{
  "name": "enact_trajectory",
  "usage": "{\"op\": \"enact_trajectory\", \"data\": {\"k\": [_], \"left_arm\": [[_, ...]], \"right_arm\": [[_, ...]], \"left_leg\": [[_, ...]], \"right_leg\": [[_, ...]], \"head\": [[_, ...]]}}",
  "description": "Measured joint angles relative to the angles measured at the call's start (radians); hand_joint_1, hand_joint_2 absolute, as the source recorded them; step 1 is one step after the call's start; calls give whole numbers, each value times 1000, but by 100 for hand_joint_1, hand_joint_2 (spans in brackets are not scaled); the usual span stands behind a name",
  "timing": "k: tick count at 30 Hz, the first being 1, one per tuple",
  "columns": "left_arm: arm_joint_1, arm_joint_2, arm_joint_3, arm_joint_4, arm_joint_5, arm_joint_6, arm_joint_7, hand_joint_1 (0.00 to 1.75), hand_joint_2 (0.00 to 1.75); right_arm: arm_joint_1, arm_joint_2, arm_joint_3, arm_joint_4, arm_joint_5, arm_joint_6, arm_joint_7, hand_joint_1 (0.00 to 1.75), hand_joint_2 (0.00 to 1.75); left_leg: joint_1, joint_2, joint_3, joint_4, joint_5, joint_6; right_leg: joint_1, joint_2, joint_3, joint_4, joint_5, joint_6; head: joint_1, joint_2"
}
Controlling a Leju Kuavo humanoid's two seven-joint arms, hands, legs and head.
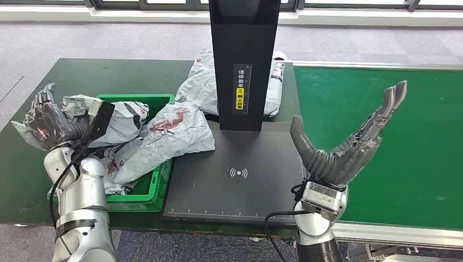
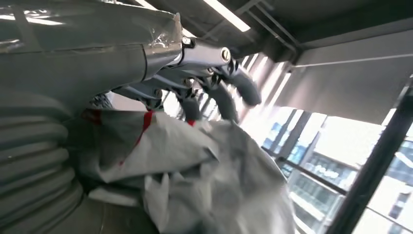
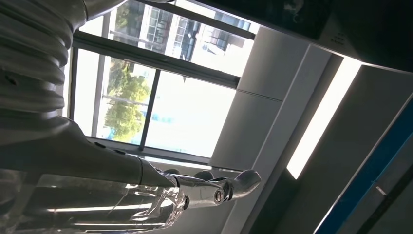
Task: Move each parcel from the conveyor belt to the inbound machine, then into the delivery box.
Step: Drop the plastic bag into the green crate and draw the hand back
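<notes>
1. Left hand (image 1: 46, 117) grips a grey parcel (image 1: 117, 117) above the green delivery box (image 1: 155, 188).
2. Right hand (image 1: 349, 139) is spread, holding nothing, beside the inbound machine (image 1: 232, 180).
3. Judged soft, light, slippery; grasp bunched film mid-body.

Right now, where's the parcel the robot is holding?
In the head view the grey parcel is on the left side, gripped by the left hand over the left end of the green box, beside the other parcels piled there.
</notes>
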Motion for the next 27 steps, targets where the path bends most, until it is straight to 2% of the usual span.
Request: {"op": "enact_trajectory", "data": {"k": [3, 5, 12, 16, 22, 27], "left_arm": [[-5, -37, 78, -27, 46, 0, -180, 0, 0], [-12, -61, 127, -45, 56, 0, -252, 0, 0], [-32, -101, 224, -77, 77, 0, -341, 0, 0], [-37, -111, 255, -114, 157, 0, -384, 0, 0], [-20, -120, 243, -198, 315, 0, -393, 0, 0], [13, -125, 174, -276, 439, 0, -394, 0, 0]], "right_arm": [[0, 0, -1, 6, 2, 0, 0, 0, 175], [0, 0, -2, 8, 3, 0, 0, 0, 175], [1, 0, -9, 11, 6, 0, 0, 0, 175], [1, 0, -13, 13, 9, 0, 0, 0, 175], [2, 0, -19, 13, 16, 0, 0, 0, 175], [3, 0, -26, 17, 17, 0, 0, 0, 175]], "left_leg": [[0, 0, 0, 0, 0, 0], [0, 0, 0, 0, 0, 0], [0, 0, 0, 0, 0, 0], [0, 0, 0, 0, 0, 0], [0, -1, 0, 0, 0, 0], [0, -1, 0, 0, 0, 0]], "right_leg": [[0, 0, 0, 0, 0, 0], [0, 0, 0, 0, 0, 0], [0, 0, 0, 0, 0, 0], [0, 0, 0, 0, 0, 0], [0, 0, 0, 0, 0, 0], [0, 0, 0, 0, 0, 0]], "head": [[0, 0], [0, 0], [0, 0], [0, 0], [0, 0], [0, 0]]}}
